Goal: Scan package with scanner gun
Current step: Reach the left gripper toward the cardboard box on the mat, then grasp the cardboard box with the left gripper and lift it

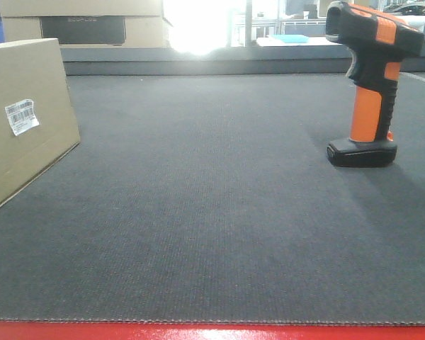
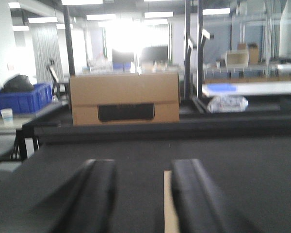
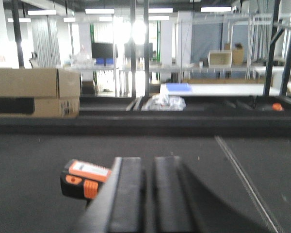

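The package, a plain brown box with a small white barcode label, stands at the left of the dark mat. At the right, the scanner gun stands upright on its black foot. Neither gripper shows in the front view. In the left wrist view, my left gripper is open over the mat with nothing between its fingers. A thin tan strip shows beside its right finger. My right gripper is shut and holds nothing. The scanner gun's orange and black head sits just left of it, apart from the fingers.
A wide cardboard box with a dark panel stands behind the mat's raised far edge. A blue crate is at the far left. A clear plastic bag lies beyond the edge. A red strip marks the near border.
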`<action>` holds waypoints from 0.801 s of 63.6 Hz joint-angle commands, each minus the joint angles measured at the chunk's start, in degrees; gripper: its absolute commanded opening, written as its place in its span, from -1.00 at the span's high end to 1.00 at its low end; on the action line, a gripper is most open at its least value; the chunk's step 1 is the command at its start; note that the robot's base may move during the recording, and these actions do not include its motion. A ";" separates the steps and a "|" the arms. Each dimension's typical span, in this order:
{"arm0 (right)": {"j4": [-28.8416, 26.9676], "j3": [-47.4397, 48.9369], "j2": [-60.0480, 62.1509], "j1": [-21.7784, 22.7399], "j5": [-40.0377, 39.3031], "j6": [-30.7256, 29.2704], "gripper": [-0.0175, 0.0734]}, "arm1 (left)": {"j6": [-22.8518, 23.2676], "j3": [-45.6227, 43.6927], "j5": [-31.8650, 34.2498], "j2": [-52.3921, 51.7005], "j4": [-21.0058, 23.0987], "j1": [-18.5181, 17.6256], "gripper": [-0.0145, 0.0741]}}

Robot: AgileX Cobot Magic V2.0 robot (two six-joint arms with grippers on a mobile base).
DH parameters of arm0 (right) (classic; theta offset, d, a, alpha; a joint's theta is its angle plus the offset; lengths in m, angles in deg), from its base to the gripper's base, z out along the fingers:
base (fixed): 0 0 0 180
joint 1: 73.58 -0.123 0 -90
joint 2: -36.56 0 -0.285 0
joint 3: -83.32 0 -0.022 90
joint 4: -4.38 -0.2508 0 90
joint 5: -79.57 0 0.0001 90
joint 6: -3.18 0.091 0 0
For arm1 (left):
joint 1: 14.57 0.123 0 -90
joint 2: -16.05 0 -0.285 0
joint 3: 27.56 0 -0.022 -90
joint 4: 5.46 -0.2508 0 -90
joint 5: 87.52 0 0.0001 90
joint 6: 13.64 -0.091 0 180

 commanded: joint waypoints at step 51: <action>0.54 0.94 -9.40 -3.55 0.27 -0.05 -0.62 | 3.06 -43.81 -51.65 54.83 0.67 -7.61 -0.64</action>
